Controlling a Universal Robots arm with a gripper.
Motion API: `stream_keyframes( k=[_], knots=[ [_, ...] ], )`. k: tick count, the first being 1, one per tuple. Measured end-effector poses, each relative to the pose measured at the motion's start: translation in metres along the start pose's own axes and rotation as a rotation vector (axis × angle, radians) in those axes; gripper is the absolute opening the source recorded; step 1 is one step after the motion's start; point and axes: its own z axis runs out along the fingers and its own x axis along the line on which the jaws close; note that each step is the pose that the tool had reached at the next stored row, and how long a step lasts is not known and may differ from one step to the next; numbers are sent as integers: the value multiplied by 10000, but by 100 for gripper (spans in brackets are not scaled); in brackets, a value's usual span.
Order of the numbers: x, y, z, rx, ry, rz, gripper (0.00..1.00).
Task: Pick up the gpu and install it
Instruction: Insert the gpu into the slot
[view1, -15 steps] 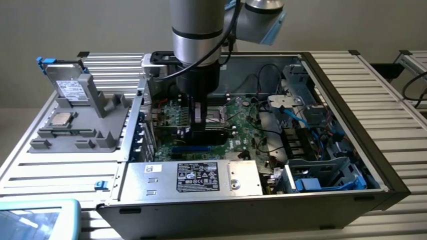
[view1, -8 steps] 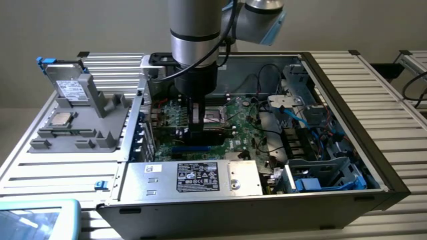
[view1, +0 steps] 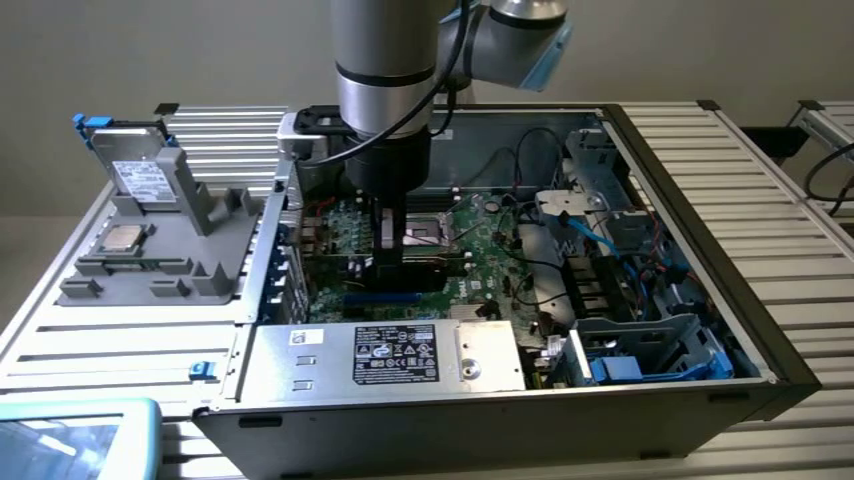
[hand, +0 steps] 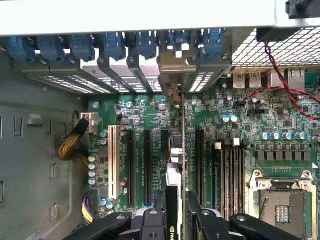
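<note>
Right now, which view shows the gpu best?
Wrist view: the gpu runs edge-on between the fingers, its bracket end toward the rear slot covers, above the motherboard. Exterior view: the gripper, low inside the case, hides most of it.

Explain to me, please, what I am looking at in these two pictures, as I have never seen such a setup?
This is a single robot arm working over an open computer case that lies on a slatted table. One picture comes from a camera off the arm and takes in the scene. The other comes from a camera on the wrist, looking past the jaws into the case. Inside lies the green motherboard, with a silver power supply beside it. On the exterior view's left, outside the case, a grey rack holds a boxy drive. The jaws are closed on the gpu, seen edge-on in the wrist view, over the long black slots. Whether it is seated I cannot tell.
</note>
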Motion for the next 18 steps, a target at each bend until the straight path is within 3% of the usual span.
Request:
stream_keyframes(
  k=[18],
  knots=[
    [-23,14,29,-3,-1,-1,27]
  ],
)
